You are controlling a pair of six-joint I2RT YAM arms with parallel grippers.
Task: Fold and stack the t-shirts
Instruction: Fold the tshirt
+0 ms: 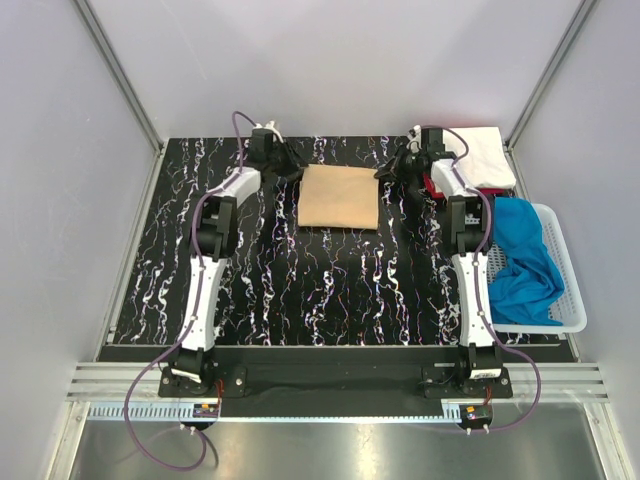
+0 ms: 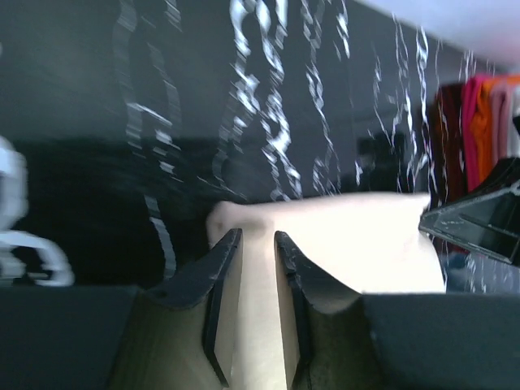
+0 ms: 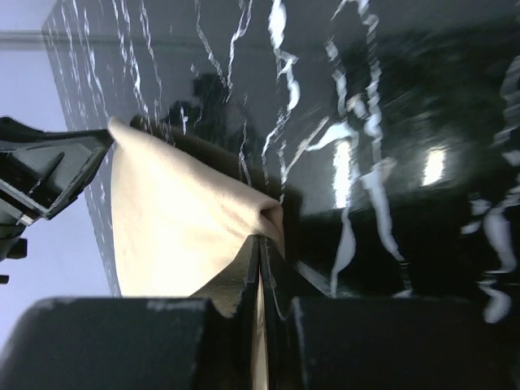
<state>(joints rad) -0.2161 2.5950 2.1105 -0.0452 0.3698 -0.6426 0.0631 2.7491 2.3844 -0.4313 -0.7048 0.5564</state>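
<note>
Black tabletop, arms outstretched flanking tan t-shirt

The left gripper fills the lower centre of this view, its two black fingers narrowly apart. The tan t-shirt shows in the gap between them and extends to the right as a pale folded band lying on the black white-veined table. Whether the fingers clamp the cloth or only straddle it cannot be determined. The right gripper meets the band's right end. Red and orange cloth stands at the upper right. Blurred white veining shows at the left edge.
</note>
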